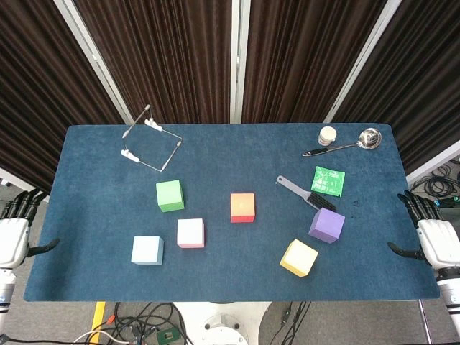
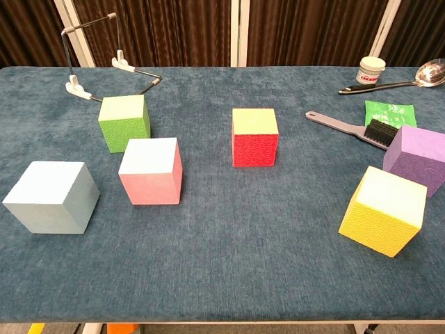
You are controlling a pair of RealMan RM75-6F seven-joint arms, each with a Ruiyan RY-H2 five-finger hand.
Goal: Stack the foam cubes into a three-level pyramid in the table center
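Cubes lie scattered and unstacked across the blue surface in the head view: a green cube left of centre, a pink cube just near of it, a light blue cube further left and nearer, a red cube about in the middle, a purple cube to the right and a yellow cube near of that. None touches another. The left hand waits off the left edge and the right hand off the right edge; both hold nothing, fingers loosely spread. At the far side sit a wire stand, a small jar, a ladle, a green packet and a brush.

Chest view shows no hands. Red cube stands square at the centre, pink cube and green cube close together on the left, light blue cube nearest left, yellow cube turned at an angle near right, purple cube behind it beside the brush.

Being foam, the cubes are probably very light and slightly squashy, with a textured skin that should not slip. A gentle hold across two opposite side faces looks best; a hard squeeze could dent them or make them spring away on release.
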